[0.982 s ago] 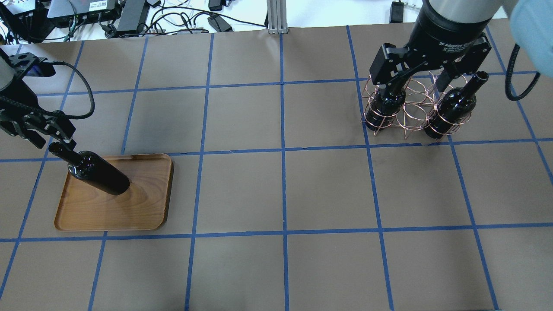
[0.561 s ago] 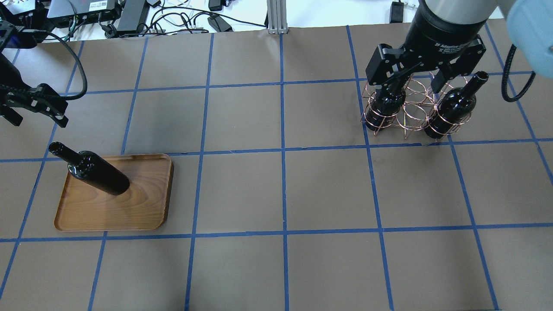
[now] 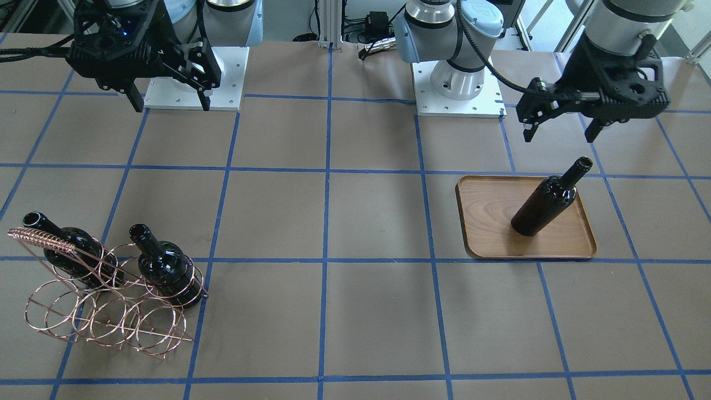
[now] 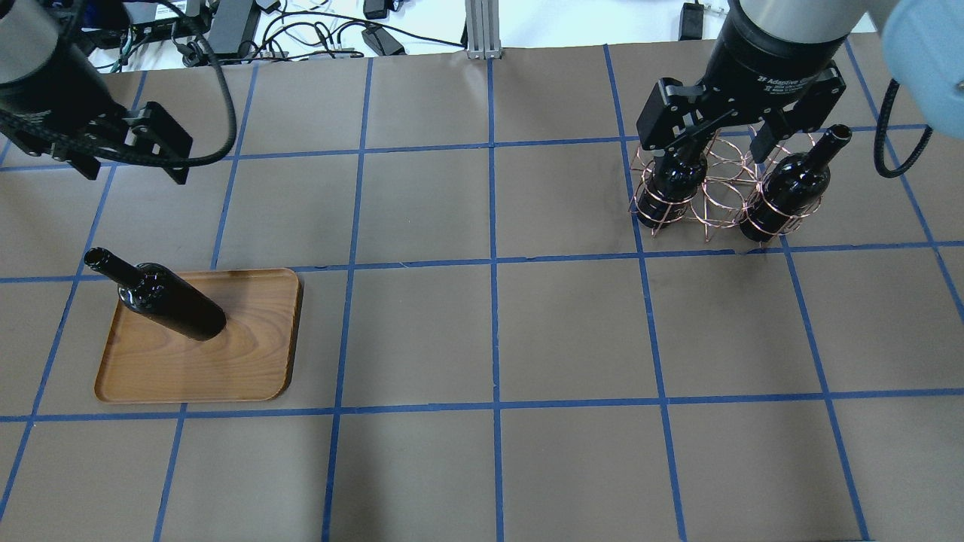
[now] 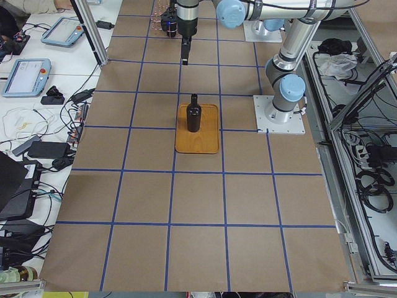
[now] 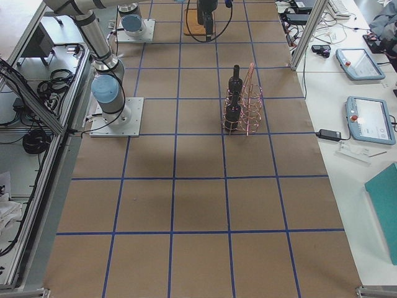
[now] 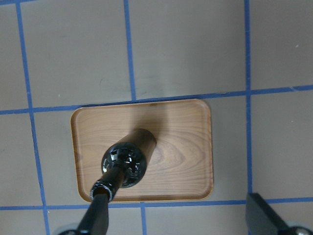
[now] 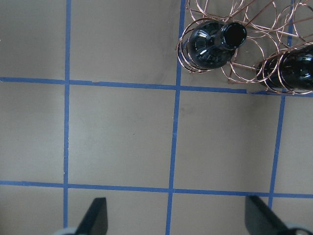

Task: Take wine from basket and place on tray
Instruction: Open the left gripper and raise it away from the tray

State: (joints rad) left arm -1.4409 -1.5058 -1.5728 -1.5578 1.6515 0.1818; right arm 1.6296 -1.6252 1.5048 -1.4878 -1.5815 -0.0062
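Observation:
One black wine bottle [image 4: 169, 301] stands upright on the brown wooden tray [image 4: 248, 361] at the table's left; it shows too in the front view [image 3: 541, 205] and left wrist view [image 7: 124, 164]. My left gripper [image 4: 132, 167] hangs open and empty high above it, clear of the neck. The copper wire basket [image 4: 712, 196] stands at the right and holds two more bottles [image 4: 674, 181] [image 4: 787, 188] upright in its rings. My right gripper [image 4: 712, 147] is open and empty, high over the table beside the basket [image 8: 244, 58].
Blue tape divides the brown table cover into squares. Cables and power bricks [image 4: 226, 30] lie past the far edge, beside an aluminium post [image 4: 482, 30]. The arms' white base plates [image 3: 194, 78] [image 3: 461, 94] sit on the robot's side.
My left gripper has lifted away from the neck of the bottle on the tray and moved up and back. The bottle stays standing. The right gripper has barely shifted.

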